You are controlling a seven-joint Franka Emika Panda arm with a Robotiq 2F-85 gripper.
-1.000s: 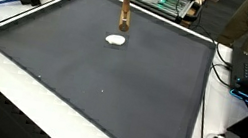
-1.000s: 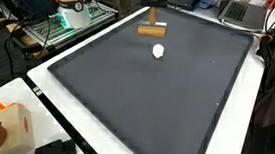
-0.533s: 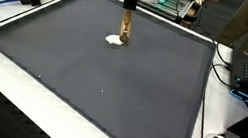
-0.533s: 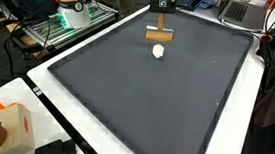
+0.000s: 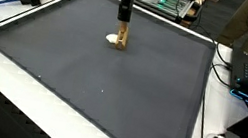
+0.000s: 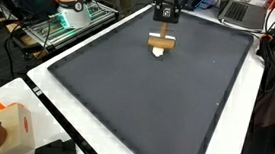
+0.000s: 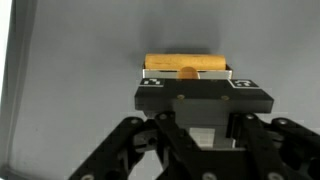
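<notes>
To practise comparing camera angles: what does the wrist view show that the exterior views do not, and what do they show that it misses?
Only the wrist view: the wooden roller up close, lying crosswise past the gripper's fingertips. Only the exterior views: a small white object by the roller, and the white border around the mat. Both: the gripper shut on the roller's handle above the dark mat.
</notes>
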